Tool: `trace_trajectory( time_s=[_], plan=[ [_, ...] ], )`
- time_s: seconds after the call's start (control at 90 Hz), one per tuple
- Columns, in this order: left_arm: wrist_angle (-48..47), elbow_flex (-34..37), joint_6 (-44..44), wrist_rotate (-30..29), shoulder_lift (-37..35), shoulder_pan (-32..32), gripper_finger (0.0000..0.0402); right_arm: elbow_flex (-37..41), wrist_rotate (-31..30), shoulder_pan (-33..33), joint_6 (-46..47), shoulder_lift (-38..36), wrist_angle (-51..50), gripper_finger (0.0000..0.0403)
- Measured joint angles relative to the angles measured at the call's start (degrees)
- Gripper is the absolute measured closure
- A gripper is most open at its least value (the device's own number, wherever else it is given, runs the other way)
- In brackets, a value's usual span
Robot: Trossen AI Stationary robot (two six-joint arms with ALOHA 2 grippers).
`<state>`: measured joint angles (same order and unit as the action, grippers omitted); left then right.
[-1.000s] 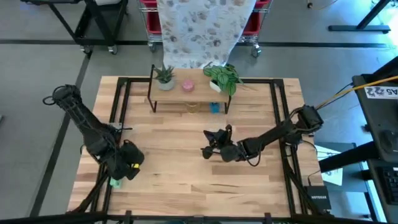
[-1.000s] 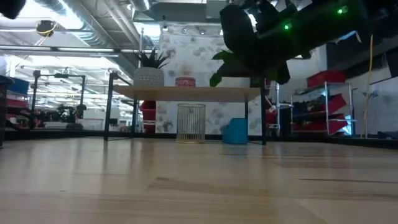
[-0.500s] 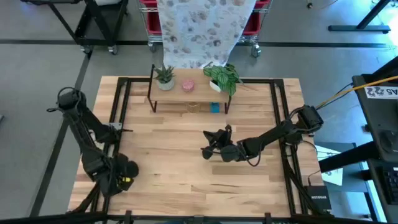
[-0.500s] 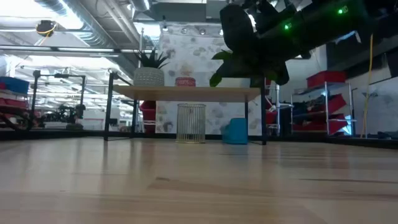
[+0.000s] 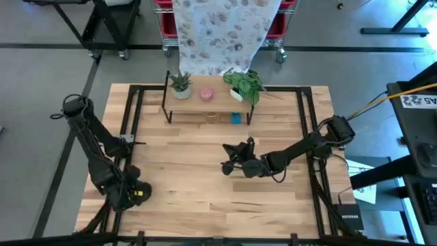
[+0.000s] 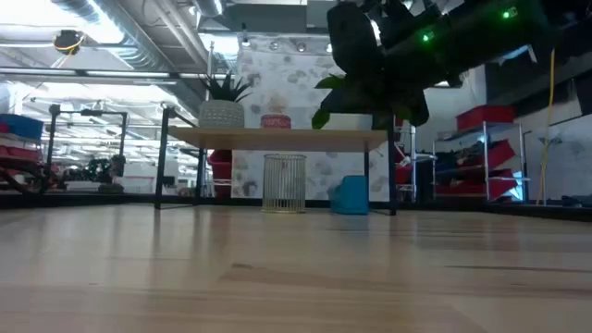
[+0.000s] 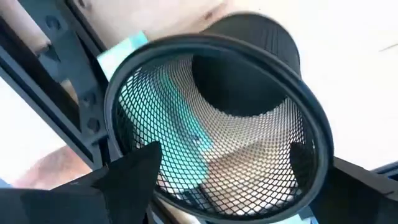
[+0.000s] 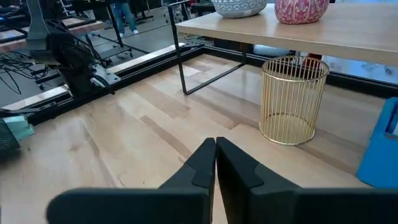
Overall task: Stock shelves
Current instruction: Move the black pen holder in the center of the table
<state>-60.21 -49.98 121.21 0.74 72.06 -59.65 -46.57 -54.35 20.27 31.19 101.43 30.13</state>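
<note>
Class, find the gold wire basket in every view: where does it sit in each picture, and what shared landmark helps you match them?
High view: gold wire basket under the shelves, left of the blue box.
Low view: basket centre, beneath the plank, blue box to its right.
Left wrist view: not in it.
Right wrist view: basket upper right, under the plank.
Shared landmark: the pink pot above it.

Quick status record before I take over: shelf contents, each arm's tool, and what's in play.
shelf top: succulent in grey pot, pink pot, leafy plant
under shelves: gold wire basket, blue box
left tool: near-left table corner, at a black mesh cup; grip unclear
right tool: mid-table, shut, empty, pointing at the shelves
</note>
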Motion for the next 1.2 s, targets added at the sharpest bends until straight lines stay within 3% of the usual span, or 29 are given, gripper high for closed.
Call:
trace_trajectory(
  time_s=[0.278, 0.589, 0.856, 1.2],
  plan=[
    [0.0, 0.0, -4.9, -1.6, 0.0, 3.3, 0.0066, 0.0, 0.0, 0.0, 0.0, 0.0, -0.1, 0.0403],
    [8.0, 0.0, -11.2, -6.0, 0.2, 6.2, 0.0079, 0.0, 0.0, 0.0, 0.0, 0.0, -0.2, 0.0403],
    [8.3, 0.0, -15.2, -6.3, 0.2, 9.0, 0.0144, 0.0, 0.0, 0.0, 0.0, 0.0, -0.2, 0.0403],
    [9.3, 0.0, -21.3, -5.9, 0.2, 13.5, 0.0274, 0.0, 0.8, 0.0, 0.0, 0.0, -0.2, 0.0403]
  ],
)
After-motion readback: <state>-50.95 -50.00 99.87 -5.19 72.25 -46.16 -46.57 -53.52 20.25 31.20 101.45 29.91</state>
